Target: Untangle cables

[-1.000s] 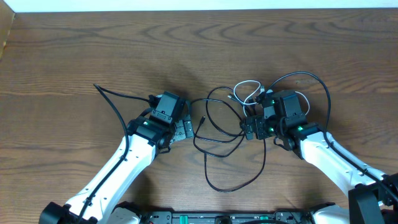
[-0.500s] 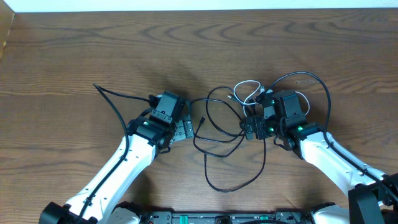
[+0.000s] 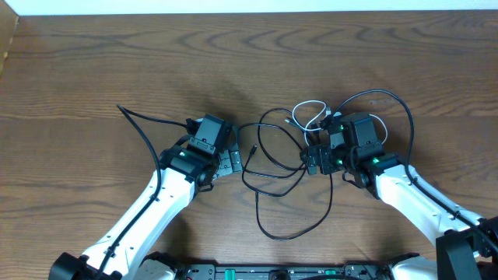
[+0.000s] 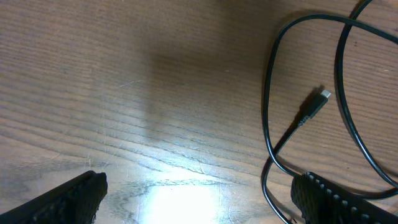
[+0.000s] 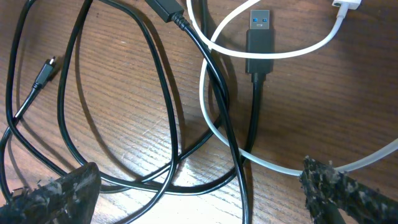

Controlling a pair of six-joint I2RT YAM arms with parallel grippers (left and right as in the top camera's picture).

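Note:
The black cable (image 3: 259,204) lies in loose overlapping loops on the wooden table between my two arms, its small plug (image 3: 253,150) pointing toward the table's far edge. The white cable (image 3: 311,102) curls just beyond my right gripper (image 3: 320,161), crossing the black one. In the right wrist view that gripper (image 5: 202,193) is open, low over crossed black strands (image 5: 255,106) and the white cord (image 5: 298,52). My left gripper (image 3: 228,161) is open too. Bare wood shows between its fingers (image 4: 199,202), and the black loop (image 4: 265,112) runs just inside its right finger.
A thicker black arm wire (image 3: 144,128) trails off to the left of the left arm. The table's far edge (image 3: 249,12) runs along the top, with a box corner (image 3: 6,39) at the upper left.

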